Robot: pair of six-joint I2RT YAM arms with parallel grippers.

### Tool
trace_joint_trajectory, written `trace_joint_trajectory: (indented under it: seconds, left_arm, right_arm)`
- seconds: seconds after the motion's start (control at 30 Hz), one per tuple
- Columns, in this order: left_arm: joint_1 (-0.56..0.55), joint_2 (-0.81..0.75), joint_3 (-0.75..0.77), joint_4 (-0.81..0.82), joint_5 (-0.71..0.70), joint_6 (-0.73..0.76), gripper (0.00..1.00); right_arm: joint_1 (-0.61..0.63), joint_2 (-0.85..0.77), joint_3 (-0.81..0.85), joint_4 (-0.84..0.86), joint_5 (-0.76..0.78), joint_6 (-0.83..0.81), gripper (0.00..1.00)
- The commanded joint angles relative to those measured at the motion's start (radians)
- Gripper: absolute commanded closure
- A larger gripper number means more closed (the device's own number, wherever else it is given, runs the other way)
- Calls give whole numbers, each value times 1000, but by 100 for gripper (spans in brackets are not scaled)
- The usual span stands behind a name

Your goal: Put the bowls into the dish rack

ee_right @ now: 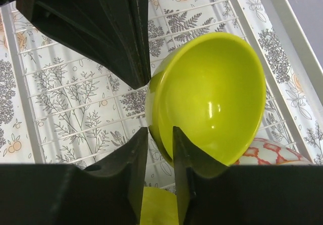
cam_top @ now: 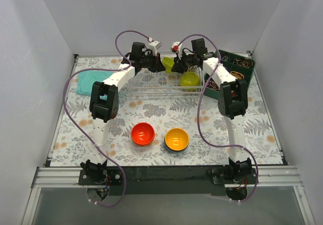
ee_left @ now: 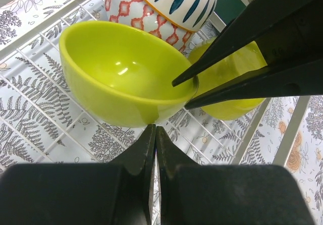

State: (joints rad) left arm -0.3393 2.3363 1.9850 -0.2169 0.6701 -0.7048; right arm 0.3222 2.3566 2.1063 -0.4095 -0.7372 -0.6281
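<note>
No writing shows; the right arm's fingers (ee_left: 154, 134) (ee_right: 160, 134) pinch one lime-green bowl's (ee_left: 121, 68) rim.

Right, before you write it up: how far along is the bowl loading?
Done: one lime-green bowl and a patterned bowl sit in the dish rack. In hand: the right gripper pinches the rim of a second lime-green bowl, tilted over the rack. Left: the red-orange bowl and orange-yellow bowl wait on the table.
</note>
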Motion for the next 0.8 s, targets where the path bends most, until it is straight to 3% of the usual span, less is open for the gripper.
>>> trace_joint_trajectory:
  seconds: [0.0, 0.3, 0.43, 0.53, 0.6, 0.7, 0.77]
  left_arm:
    - [6, -18, -6, -9, -24, 19, 100]
    - [37, -184, -120, -50, -89, 73, 100]
    - [63, -294, -212, -49, -136, 99, 100]
    - [83, -374, -270, -38, -162, 97, 100]
    - [89, -408, -320, -7, -167, 87, 100]
    - [89, -463, -409, 69, -168, 64, 100]
    - [89, -473, -437, 96, -172, 36, 100]
  right_arm:
    - [8, -20, 31, 28, -57, 7, 70]
    - [21, -28, 23, 87, -102, 89, 97]
    - [35, -40, 29, 179, -90, 211, 99]
    - [34, -54, 40, 264, -67, 417, 99]
    - [20, -63, 12, 337, -76, 649, 99]
    - [0, -109, -133, 485, -93, 973, 99]
    - [11, -173, -215, 512, -114, 988, 99]
